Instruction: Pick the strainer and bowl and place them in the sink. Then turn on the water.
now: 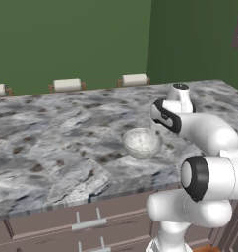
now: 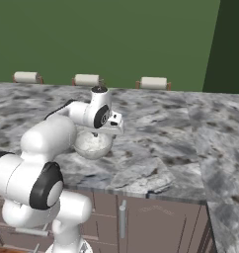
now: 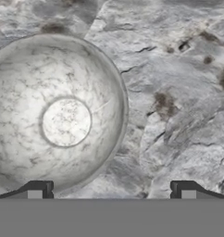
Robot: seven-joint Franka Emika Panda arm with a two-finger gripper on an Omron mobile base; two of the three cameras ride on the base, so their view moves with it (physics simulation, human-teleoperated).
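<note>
We see bare marbled counter (image 3: 178, 92) open around the claw (image 3: 111, 190), its front edge near the arm's base. The claw hangs with its tips wide apart, empty. The bowl (image 3: 58, 115) sits upright just beneath, offset toward one fingertip (image 3: 37, 189).

Bowl (image 3: 63, 115) speckled silvery-grey; countertop (image 1: 52, 142) grey-white marble veining; wall (image 1: 67, 34) green

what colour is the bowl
Speckled silvery grey, with a paler flat base; the bowl shows best in the hand view.
</note>
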